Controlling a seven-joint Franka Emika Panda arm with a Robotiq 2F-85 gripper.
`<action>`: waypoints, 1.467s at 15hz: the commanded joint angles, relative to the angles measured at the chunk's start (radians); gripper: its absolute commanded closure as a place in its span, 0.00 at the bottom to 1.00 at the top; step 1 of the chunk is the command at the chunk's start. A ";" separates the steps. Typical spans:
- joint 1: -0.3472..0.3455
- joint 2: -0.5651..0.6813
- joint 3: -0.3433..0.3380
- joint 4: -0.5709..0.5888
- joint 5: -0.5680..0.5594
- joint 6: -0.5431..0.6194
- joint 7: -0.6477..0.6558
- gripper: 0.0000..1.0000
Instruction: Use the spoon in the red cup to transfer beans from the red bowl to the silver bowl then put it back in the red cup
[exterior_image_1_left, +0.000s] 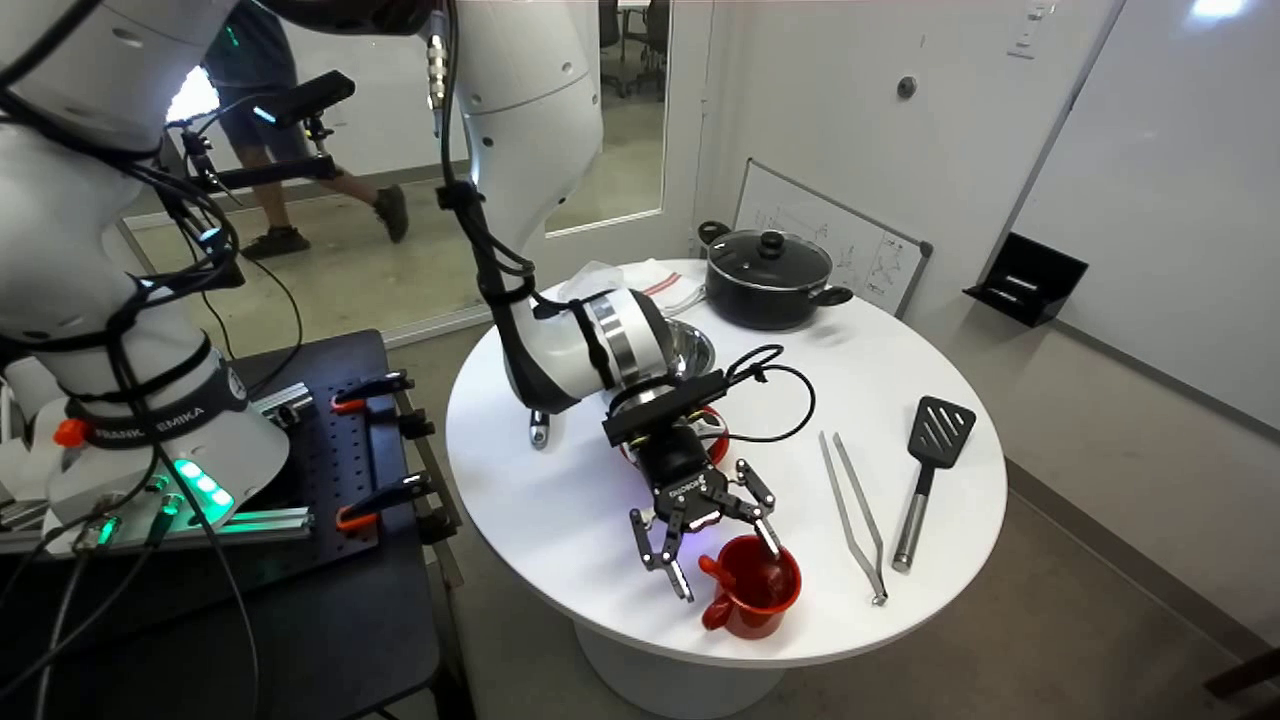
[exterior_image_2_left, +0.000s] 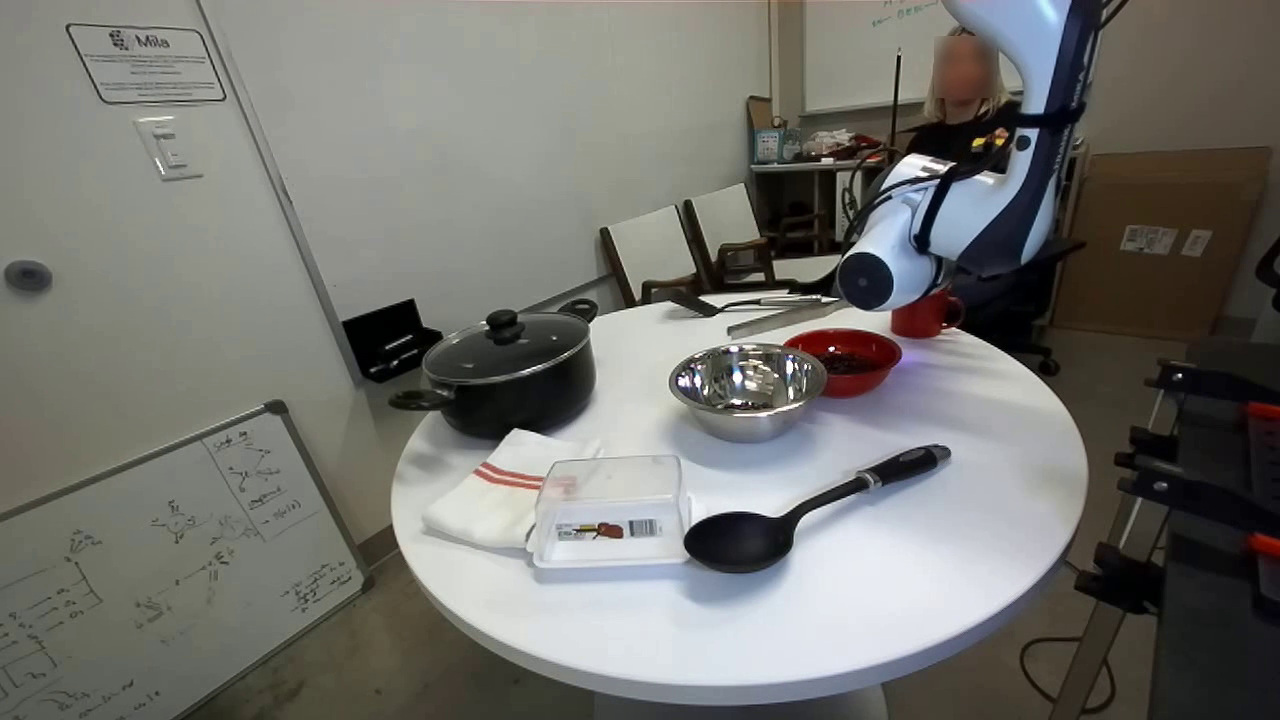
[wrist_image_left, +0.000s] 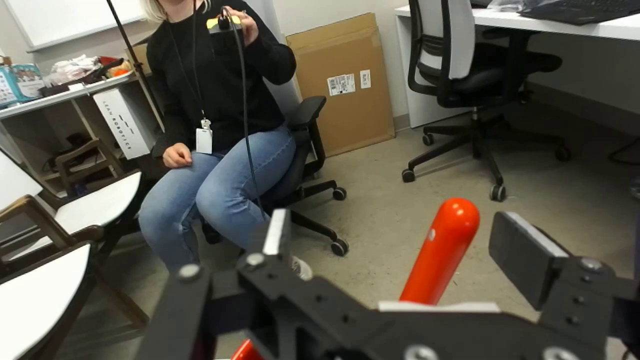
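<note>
- Standing wide apart, the 2 black metal fingers (wrist_image_left: 520, 255) have a rounded, glossy red spoon handle (wrist_image_left: 440, 250) between them in the wrist view, with gaps on both sides.
- In an exterior view, the small glossy red mug (exterior_image_1_left: 760, 618) with a side handle stands near the edge of the round white counter (exterior_image_1_left: 540, 525), just beside the fingers; the spoon handle leans out over its rim.
- In an exterior view, dark brownish beans (exterior_image_2_left: 845, 362) lie in the shallow round red bowl (exterior_image_2_left: 865, 386).
- Just beside it sits the round, shiny bare-metal bowl (exterior_image_2_left: 748, 424); whether the 2 bowls touch, I cannot tell.
- Nearby are a glass-lidded black pot (exterior_image_2_left: 515, 388), a red-striped white cloth (exterior_image_2_left: 490, 505), a clear plastic box (exterior_image_2_left: 610, 500) and a black spoon (exterior_image_2_left: 745, 541).
- A person (wrist_image_left: 220, 95) in a black top sits beyond the counter.
</note>
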 joint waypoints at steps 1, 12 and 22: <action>-0.003 0.028 -0.003 0.026 0.005 -0.008 -0.003 0.00; -0.006 0.069 -0.004 0.068 0.019 -0.017 -0.006 0.26; -0.003 0.104 -0.004 0.106 0.032 -0.032 -0.023 0.97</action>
